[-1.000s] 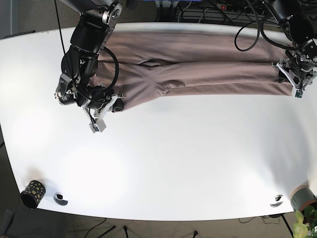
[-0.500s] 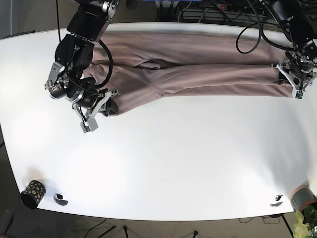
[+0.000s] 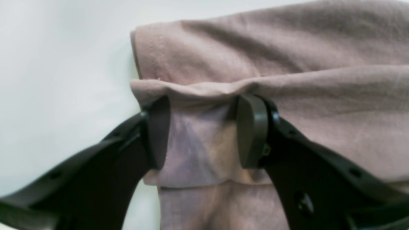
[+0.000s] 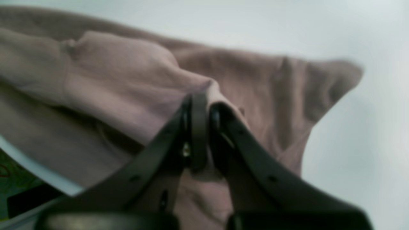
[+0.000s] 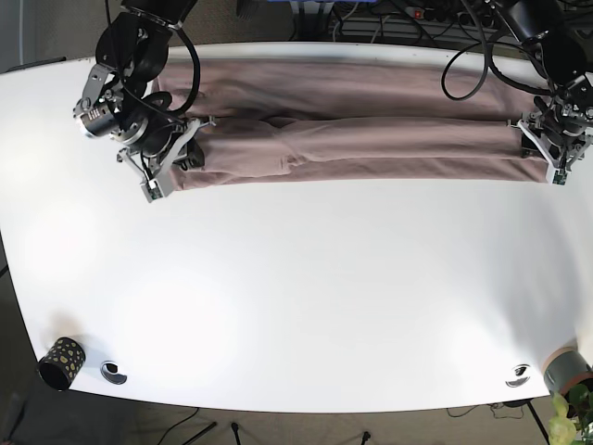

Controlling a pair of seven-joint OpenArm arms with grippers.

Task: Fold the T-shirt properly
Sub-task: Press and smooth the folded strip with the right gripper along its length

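Observation:
The mauve T-shirt (image 5: 371, 139) lies as a long folded band across the far side of the white table (image 5: 324, 306). At the band's left end my right gripper (image 5: 176, 167) is shut on a fold of the cloth. In the right wrist view the jaws (image 4: 207, 110) pinch a ridge of T-shirt (image 4: 127, 64). My left gripper (image 5: 554, 159) sits at the band's right end. In the left wrist view its fingers (image 3: 252, 131) stand apart, the gripper (image 3: 204, 131) open, with a hem edge of T-shirt (image 3: 287, 48) lying between them and bunched just above the tips.
A black patterned cup (image 5: 61, 362) and a small round item (image 5: 113, 372) sit at the near left corner. Another round item (image 5: 519, 375) and a potted plant (image 5: 570, 380) are at the near right. Cables (image 5: 389, 23) run behind the far edge.
My right gripper has moved up and to the left with the shirt's lower left corner, pulling the band straighter. The left gripper has stayed at the right end.

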